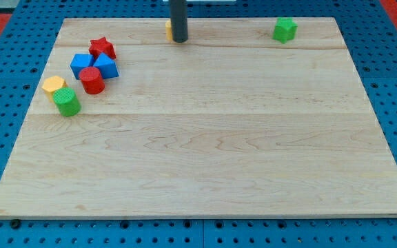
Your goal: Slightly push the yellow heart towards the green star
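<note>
The yellow heart (pixel 168 29) lies at the view's top edge of the wooden board, mostly hidden behind my rod; only a yellow sliver shows on the rod's left. My tip (pixel 179 40) stands right in front of the heart. The green star (pixel 284 29) sits at the view's top right, far to the right of my tip and the heart.
A cluster sits at the view's left: a red star (pixel 103 47), a blue cube (pixel 82 64), a blue triangle (pixel 106 67), a red cylinder (pixel 92 80), a yellow hexagon (pixel 54 85) and a green cylinder (pixel 67 102). The board's top edge (pixel 219 18) runs just behind the heart.
</note>
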### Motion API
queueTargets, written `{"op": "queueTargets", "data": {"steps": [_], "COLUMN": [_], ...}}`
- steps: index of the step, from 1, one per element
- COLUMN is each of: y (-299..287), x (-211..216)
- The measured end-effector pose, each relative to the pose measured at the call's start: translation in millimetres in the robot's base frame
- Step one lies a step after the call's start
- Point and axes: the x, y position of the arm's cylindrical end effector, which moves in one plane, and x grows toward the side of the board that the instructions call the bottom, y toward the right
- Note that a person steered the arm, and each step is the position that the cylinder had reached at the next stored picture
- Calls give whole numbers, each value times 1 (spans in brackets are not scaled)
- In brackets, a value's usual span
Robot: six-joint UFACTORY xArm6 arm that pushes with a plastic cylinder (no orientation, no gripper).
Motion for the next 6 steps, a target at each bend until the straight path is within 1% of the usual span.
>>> {"op": "queueTargets", "data": {"steps": [1,2,3,4,5,6], "y": [-25,-77,-89,-88,-61,-11], "x": [7,15,-13,-39,-24,-3]}}
